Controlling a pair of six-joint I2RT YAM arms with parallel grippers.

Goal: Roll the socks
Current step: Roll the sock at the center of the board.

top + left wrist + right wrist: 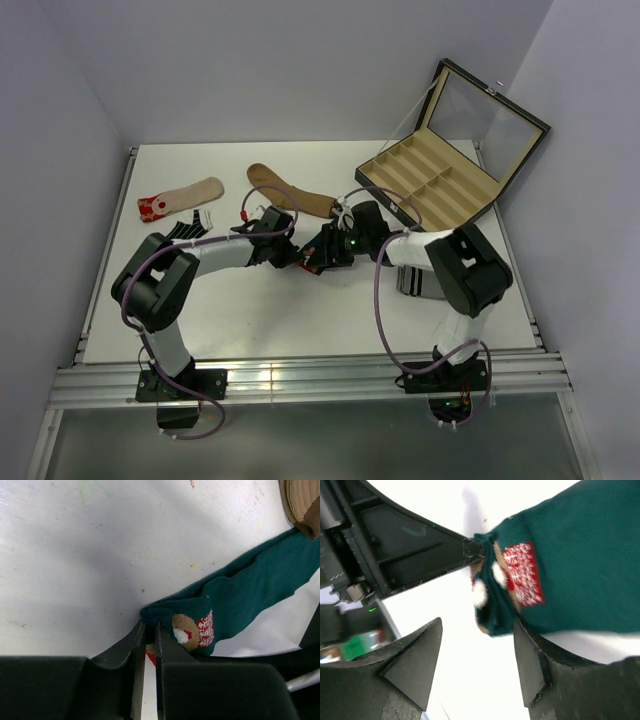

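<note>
1. White table (300, 320) carries the teal sock (250, 590) near its middle, lying mostly flat; by my reading no roll is started.
2. Left claw (149, 627) is clenched on its toe edge; right claw (477, 630) gapes astride that toe.
3. Brown sock (290, 195) and beige sock (185, 197) lie unrolled toward the far edge.

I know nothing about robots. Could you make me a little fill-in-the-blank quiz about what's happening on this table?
1. The left arm's jaws are ___ on the edge of the teal sock.
2. The right arm's jaws stand ___ near that sock's end, gripping nothing.
3. The beige sock lying at the far left of the table has a ___ toe.

Missing words: shut; open; red.
</note>
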